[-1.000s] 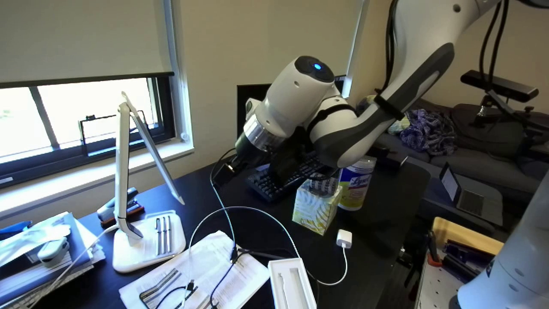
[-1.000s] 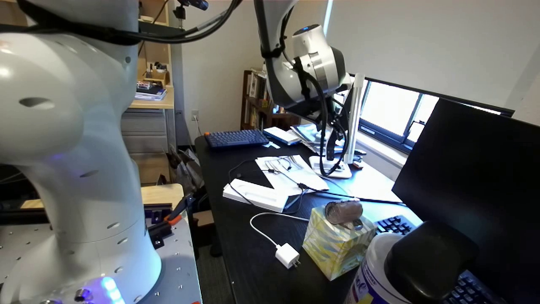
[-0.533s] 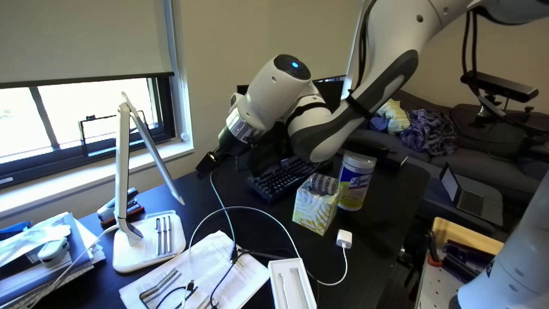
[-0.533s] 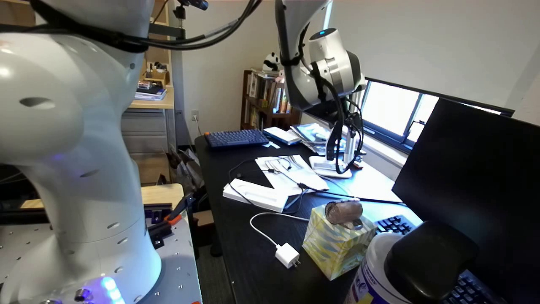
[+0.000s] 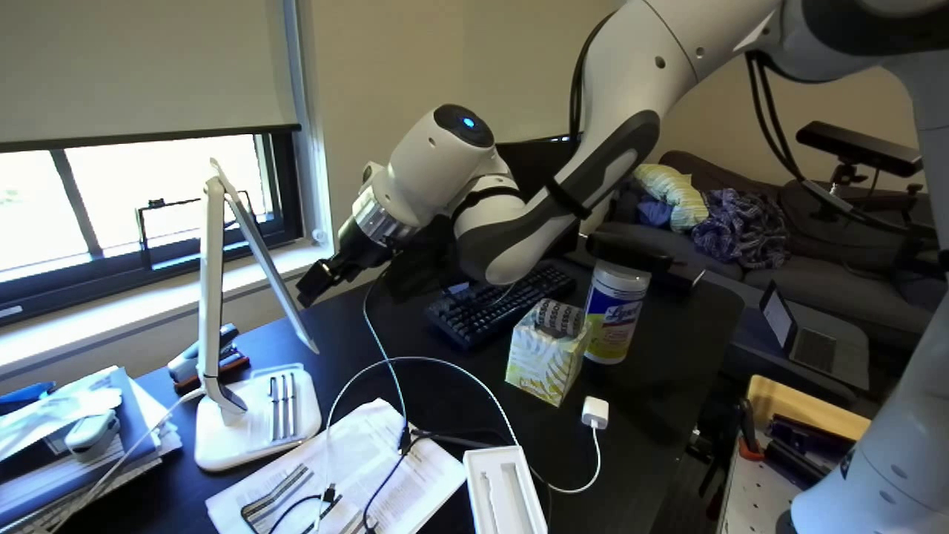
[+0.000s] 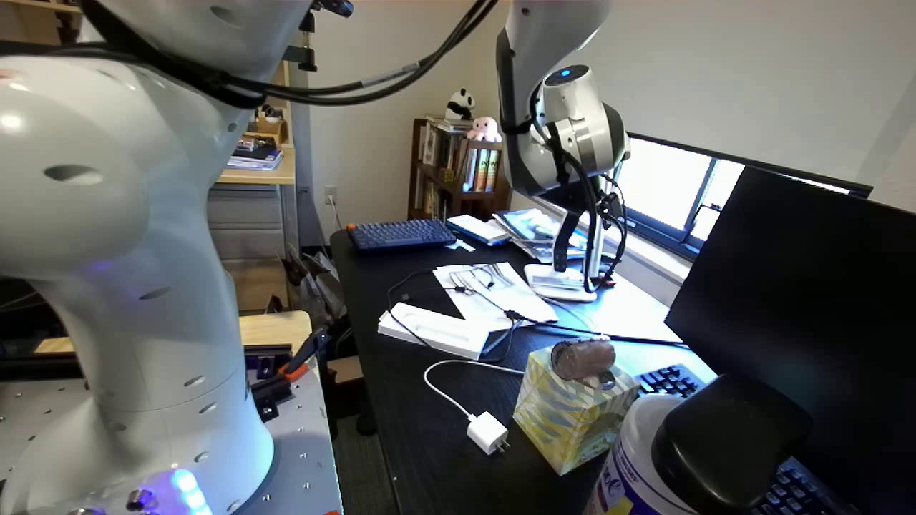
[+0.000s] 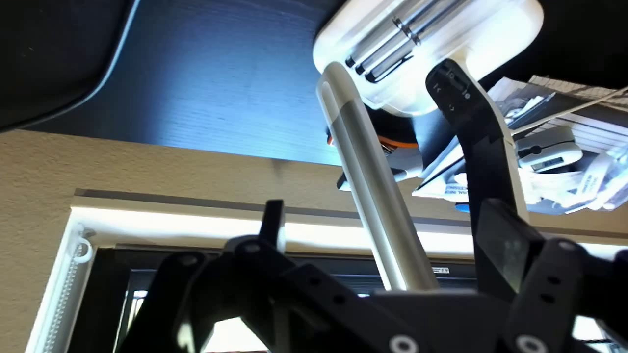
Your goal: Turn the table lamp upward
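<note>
Our gripper [image 5: 314,283] is swinging closer to the slim white table lamp [image 5: 210,297], which in an exterior view is standing at nine o'clock from it, bar head [image 5: 269,267] slanting toward five. At the wrist, our wide-spread fingers [image 7: 273,221] are gripping nothing, the bar head showing between them.

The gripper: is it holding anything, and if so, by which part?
Nothing: the gripper is open, its fingers wide apart, neither closed on the table lamp.
</note>
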Tool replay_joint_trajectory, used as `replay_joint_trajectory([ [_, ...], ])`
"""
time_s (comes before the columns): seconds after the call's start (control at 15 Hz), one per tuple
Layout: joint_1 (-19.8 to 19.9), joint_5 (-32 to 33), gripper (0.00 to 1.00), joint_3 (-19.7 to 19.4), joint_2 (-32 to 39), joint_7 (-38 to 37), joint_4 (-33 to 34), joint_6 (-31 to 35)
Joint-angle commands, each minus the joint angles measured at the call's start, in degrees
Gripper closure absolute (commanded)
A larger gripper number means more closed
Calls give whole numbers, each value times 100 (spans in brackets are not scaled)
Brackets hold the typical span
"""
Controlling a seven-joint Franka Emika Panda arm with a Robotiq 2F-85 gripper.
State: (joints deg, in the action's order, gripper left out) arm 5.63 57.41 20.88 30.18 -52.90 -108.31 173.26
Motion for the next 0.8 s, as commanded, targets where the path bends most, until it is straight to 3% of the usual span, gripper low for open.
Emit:
replay_joint_trajectory([
  [0.0, -192, 252, 0, -177, 500, 173, 617, 139],
  [0.73, -1142, 619, 0, -1164, 1372, -225, 2012, 408],
])
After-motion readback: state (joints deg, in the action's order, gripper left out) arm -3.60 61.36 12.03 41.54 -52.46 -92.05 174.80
